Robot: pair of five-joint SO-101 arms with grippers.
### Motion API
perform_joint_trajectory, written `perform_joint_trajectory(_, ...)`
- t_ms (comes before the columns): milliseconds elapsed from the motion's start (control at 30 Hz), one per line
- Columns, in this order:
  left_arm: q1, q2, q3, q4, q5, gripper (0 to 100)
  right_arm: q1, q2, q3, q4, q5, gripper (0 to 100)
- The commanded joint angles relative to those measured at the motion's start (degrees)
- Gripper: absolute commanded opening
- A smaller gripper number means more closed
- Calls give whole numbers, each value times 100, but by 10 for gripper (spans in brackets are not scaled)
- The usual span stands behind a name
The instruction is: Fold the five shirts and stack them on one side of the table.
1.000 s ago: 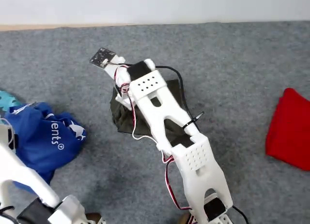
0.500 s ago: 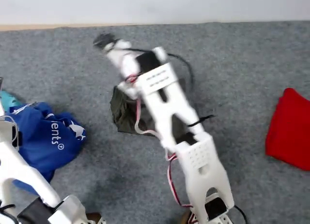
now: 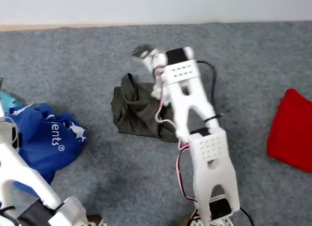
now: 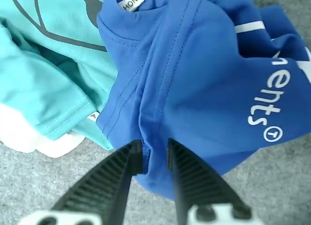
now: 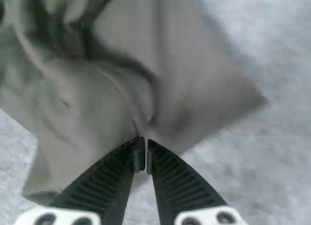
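We log right arm (image 3: 190, 104) outstretched, right gripper (image 5: 144, 149) pinching crumpled olive-green fabric shirt (image 5: 97, 98); left gripper (image 4: 154, 152) hovers over blue printed shirt (image 4: 204, 79).

Grey carpet-like table covering (image 3: 253, 55), white wall (image 3: 156, 6) behind, thin tan strip (image 3: 48, 27), perhaps wood

Open grey tabletop (image 3: 243, 65) between olive shirt (image 3: 134, 109) and red shirt (image 3: 291, 131), and along the far edge. Blocked at the left by blue shirt (image 3: 44, 138) heaped against teal shirt (image 3: 6, 100). Barred mid-table by right arm (image 3: 195, 104), stretched over the olive shirt's near edge.
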Motion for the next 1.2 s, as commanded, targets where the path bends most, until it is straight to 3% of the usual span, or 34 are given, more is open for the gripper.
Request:
perform_joint_trajectory(0,44,-53,-31,-88,44,87,-699,4,-88,207,-123,10)
perform_joint_trajectory(200,26,-53,-40,-88,44,87,-2149,-444,-88,233,-607,10)
perform_joint_trajectory(300,18,-53,-57,-97,44,87,-2360,-910,-88,233,-598,10)
perform_joint_trajectory(533,18,-53,-57,-97,44,87,-1367,-1429,-88,119,-255,10)
perform_joint_trajectory(700,44,-53,-57,-97,44,87,-611,-971,-114,-602,-79,10)
perform_joint_trajectory(833,44,-53,-57,-97,44,87,-681,-488,-114,-760,-88,10)
perform_joint_trajectory(1067,18,-62,-57,-53,44,87,-1068,-479,-158,268,-105,10)
perform_joint_trajectory(1167,18,-62,-57,-53,44,87,-963,-673,-9,242,-519,10)
